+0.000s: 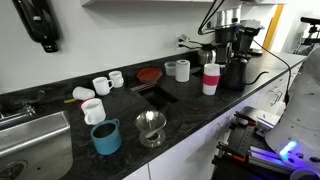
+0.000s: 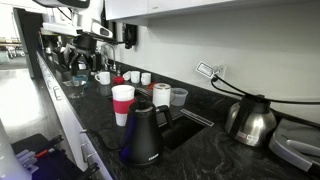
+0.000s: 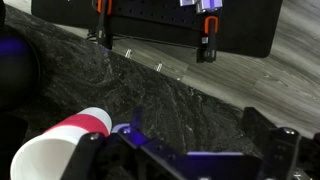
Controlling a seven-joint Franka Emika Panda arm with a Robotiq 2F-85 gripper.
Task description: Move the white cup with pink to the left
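Observation:
The white cup with pink [image 1: 210, 78] stands upright on the dark stone counter, just left of a black kettle [image 1: 236, 70]. It also shows in an exterior view [image 2: 122, 103] behind the black kettle [image 2: 143, 135], and at the lower left of the wrist view [image 3: 60, 150]. My gripper [image 3: 185, 152] is open and empty, its two dark fingers wide apart. It hangs over the counter's front edge, near the cup. In an exterior view the arm's base with a blue light [image 1: 286, 150] sits in front of the counter at the lower right.
On the counter are a teal cup [image 1: 106, 137], a glass bowl [image 1: 151, 128], small white mugs [image 1: 93, 110] [image 1: 101, 85], a grey-white mug [image 1: 182, 70], a red disc [image 1: 149, 73], a sink [image 1: 30, 140] and a coffee machine [image 1: 235, 35]. A silver kettle [image 2: 250, 120] also stands there.

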